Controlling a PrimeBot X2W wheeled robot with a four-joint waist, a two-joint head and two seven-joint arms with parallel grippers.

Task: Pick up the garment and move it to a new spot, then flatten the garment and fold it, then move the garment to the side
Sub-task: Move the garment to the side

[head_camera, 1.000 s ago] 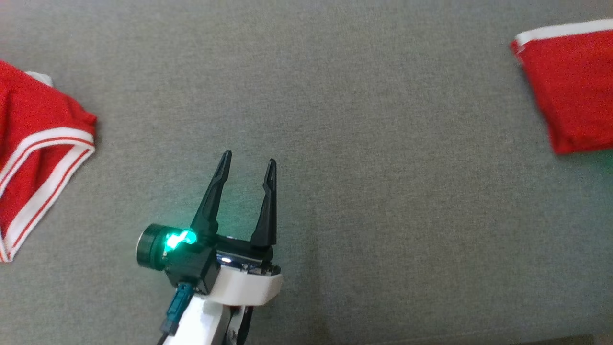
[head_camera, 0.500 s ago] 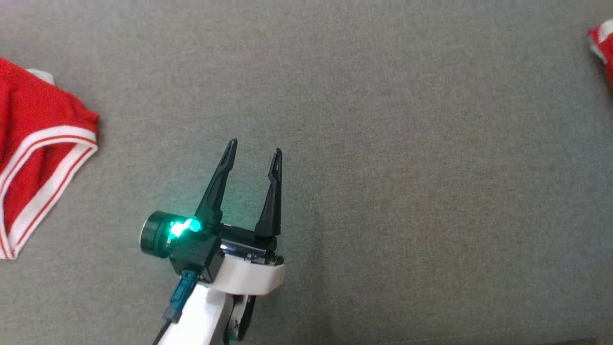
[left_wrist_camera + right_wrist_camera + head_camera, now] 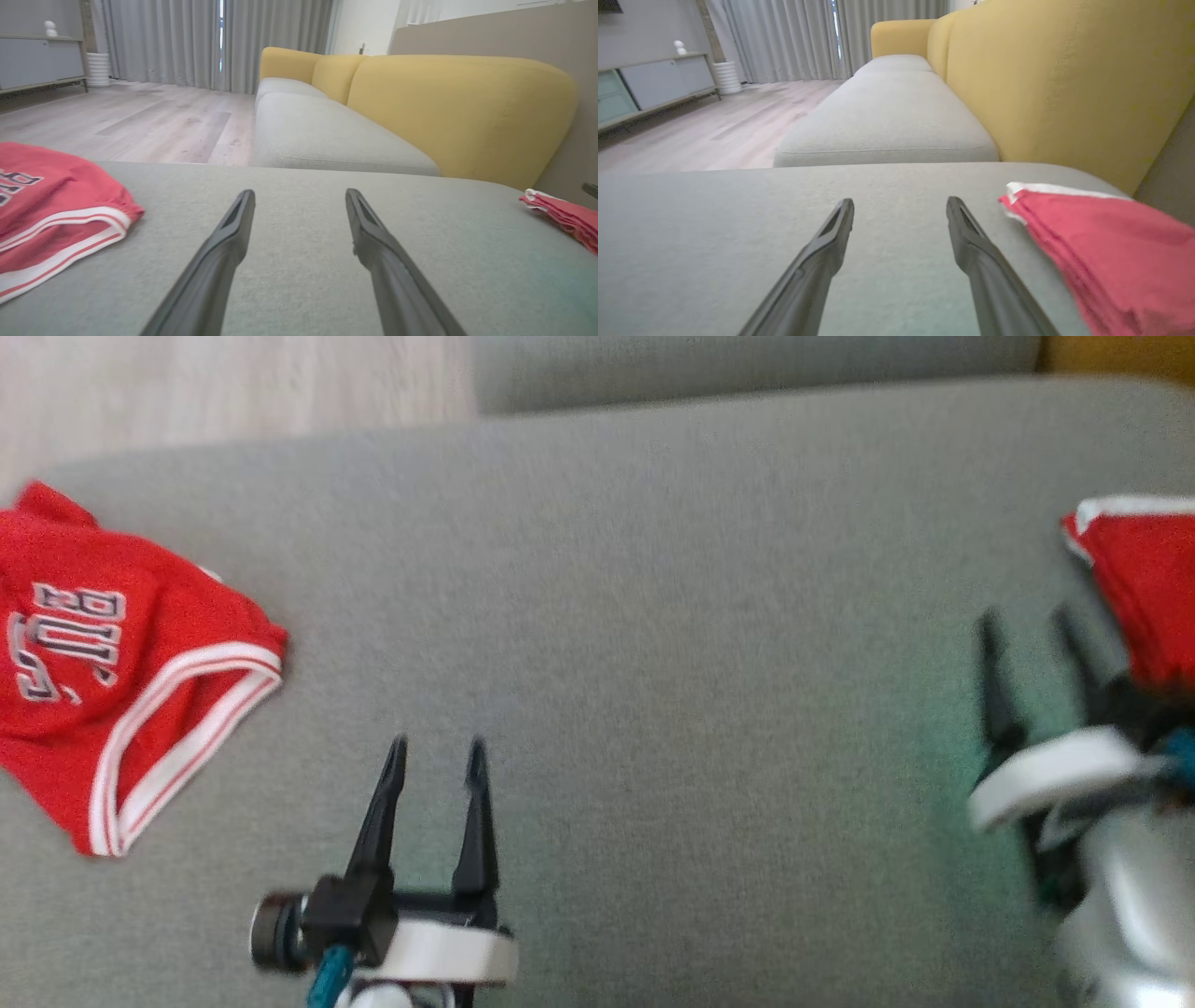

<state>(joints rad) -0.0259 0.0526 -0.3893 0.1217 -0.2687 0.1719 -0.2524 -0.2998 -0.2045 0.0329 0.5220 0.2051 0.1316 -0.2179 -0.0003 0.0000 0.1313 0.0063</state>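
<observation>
We see the folded red garment (image 3: 1101, 242) lying at the right side of the grey sofa seat (image 3: 653, 616), just beside our right end effector (image 3: 900, 205). That one and our left end effector (image 3: 437, 749) are wide open and hold nothing. We think the move to the side is done. Next we may need to reach for the other red shirt (image 3: 121, 663), which lies rumpled on the left.

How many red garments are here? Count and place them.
2. A lettered red jersey at the grey cushion's left end; a folded red garment at its right end, partly cut off.
</observation>
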